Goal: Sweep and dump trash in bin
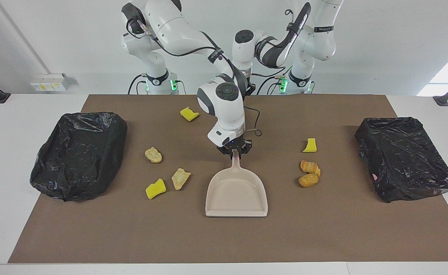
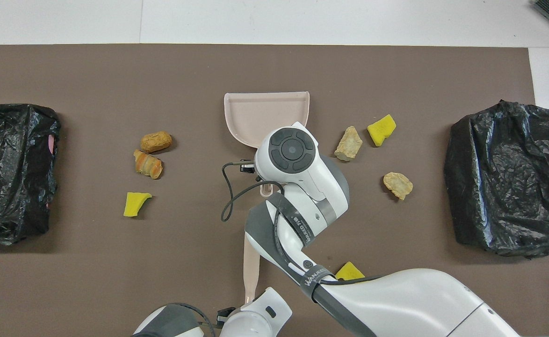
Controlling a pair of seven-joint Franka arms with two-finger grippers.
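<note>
The trash lies scattered on the brown mat (image 1: pixel 323 233) that covers the desk (image 1: pixel 2 126). Toward the right arm's end are four pieces: a yellow sponge chunk (image 1: pixel 189 113) close to the robots, a tan lump (image 1: pixel 153 154) farther out, then another tan lump (image 1: pixel 180 178) just beside a second yellow chunk (image 1: pixel 155 188). Toward the left arm's end are three more: a yellow chunk (image 1: pixel 310 145), and farther from the robots an orange-brown lump (image 1: pixel 310 167) touching a round brown lump (image 1: pixel 308 180).

Between the two groups lies the beige dustpan (image 1: pixel 236 194), its open mouth pointing away from the robots and its handle toward them. The right tool (image 1: pixel 235 151) is clenched on the end of that handle, with the pan flat on the mat.

The brush (image 2: pixel 251 267) lies nearer to the robots than the dustpan, its beige handle in line with the pan. The left tool (image 2: pixel 230 312) is at the end of it nearest the robots, clenched; the pictures do not show clearly whether it grips the brush.

A black bin bag (image 1: pixel 79 149) sits at the right arm's end of the desk, and a second black bin bag (image 1: pixel 405 156) at the left arm's end, both well apart from the trash.
</note>
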